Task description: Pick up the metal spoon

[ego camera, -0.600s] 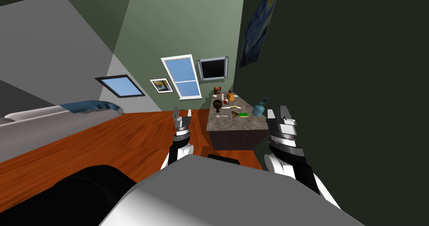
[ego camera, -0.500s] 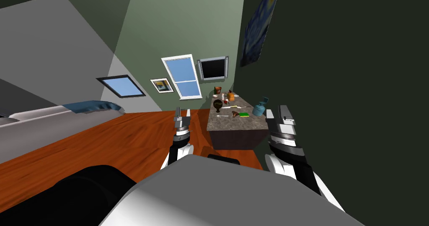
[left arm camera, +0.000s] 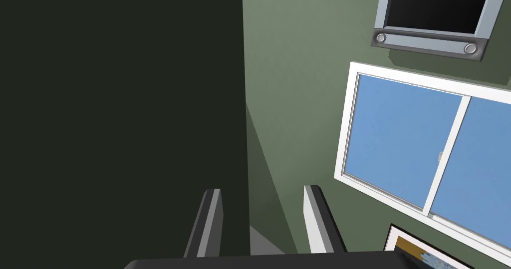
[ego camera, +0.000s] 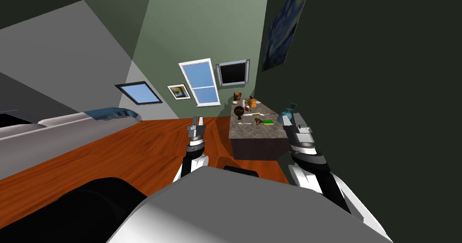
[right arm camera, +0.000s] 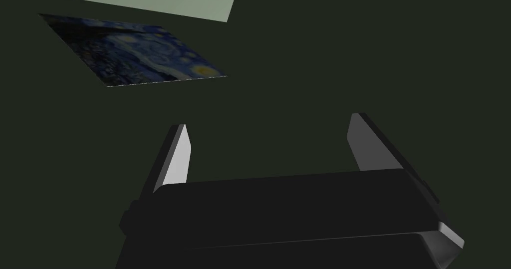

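"Head view, nearest first: what are the arms doing?"

"Both are reaching forward above the wooden floor (ego camera: 135, 150). Left gripper (ego camera: 197, 117) is hanging just off the near left corner of the table (ego camera: 259, 136). Its fingers are parted and gripping nothing. Right gripper (ego camera: 291, 116) is lining up with the table's right edge, beside the dark wall. It's released too, blades wide."

"Wrist views agreeing?"

"Yes. In the left wrist view the fingers (left arm camera: 313, 216) are standing apart with a clear gap. In the right wrist view the fingers (right arm camera: 180, 151) are spreading wider, nothing held."

"Where is the spoon lying?"

"Spoon (ego camera: 246, 123) is lying flat on the speckled stone top, a thin pale sliver toward the near left part. It's well apart from both grippers and too small for telling bowl from handle."

"What is sitting around it?"

"Dark goblet (ego camera: 239, 112) is standing just behind it. Brown funnel-shaped piece (ego camera: 258, 121) and green block (ego camera: 269, 122) are lying to its right, close together. Another pale stick (ego camera: 252, 114) is lying farther back. Teal jug (ego camera: 285, 113) is standing at the right edge, partly hidden by the right gripper. Orange pot (ego camera: 252, 103) and brown pot (ego camera: 237, 96) are sitting at the far end, near the green wall."
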Motion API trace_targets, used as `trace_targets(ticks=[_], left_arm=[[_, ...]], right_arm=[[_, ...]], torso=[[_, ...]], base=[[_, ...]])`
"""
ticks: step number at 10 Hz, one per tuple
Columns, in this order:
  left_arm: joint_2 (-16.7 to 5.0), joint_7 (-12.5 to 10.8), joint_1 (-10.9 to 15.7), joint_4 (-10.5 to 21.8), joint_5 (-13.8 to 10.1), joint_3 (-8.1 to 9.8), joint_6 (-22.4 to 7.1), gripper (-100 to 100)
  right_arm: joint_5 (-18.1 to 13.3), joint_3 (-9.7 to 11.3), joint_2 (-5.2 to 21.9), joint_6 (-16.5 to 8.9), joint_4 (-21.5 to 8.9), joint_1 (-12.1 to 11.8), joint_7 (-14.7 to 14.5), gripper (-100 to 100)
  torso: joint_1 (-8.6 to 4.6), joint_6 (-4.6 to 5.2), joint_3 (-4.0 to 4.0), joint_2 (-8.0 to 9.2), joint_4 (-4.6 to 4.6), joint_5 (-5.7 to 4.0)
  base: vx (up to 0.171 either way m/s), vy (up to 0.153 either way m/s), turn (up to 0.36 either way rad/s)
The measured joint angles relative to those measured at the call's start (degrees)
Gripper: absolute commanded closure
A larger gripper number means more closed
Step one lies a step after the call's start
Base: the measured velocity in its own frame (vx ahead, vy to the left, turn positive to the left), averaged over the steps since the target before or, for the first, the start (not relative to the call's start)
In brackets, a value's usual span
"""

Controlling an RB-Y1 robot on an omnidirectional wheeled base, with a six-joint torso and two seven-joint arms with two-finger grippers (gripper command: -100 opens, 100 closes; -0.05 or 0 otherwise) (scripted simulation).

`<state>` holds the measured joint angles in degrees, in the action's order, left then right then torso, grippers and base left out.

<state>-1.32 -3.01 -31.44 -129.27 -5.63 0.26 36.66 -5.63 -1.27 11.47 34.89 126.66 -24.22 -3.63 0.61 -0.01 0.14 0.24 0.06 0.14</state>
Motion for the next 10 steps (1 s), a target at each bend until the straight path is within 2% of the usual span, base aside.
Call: trace_targets(ticks=[4, 10], left_arm=[[0.00, 0.00, 0.00, 0.00, 0.00, 0.00, 0.00, 0], [-0.01, 0.00, -0.01, 0.00, 0.00, 0.01, 0.00, 0]], right_arm=[[-2.70, 0.02, 6.39, 3.77, -3.52, 2.59, 0.45, -100], [-6.65, 0.67, 15.78, 7.65, -8.10, 5.72, 0.43, -100]], torso=[[-0.13, 0.00, -0.03, -0.05, -0.01, -0.02], [-0.24, 0.03, -0.09, -0.16, -0.04, -0.04]], base=[[-0.047, 0.120, 0.047], [-0.018, 0.132, 0.066]])
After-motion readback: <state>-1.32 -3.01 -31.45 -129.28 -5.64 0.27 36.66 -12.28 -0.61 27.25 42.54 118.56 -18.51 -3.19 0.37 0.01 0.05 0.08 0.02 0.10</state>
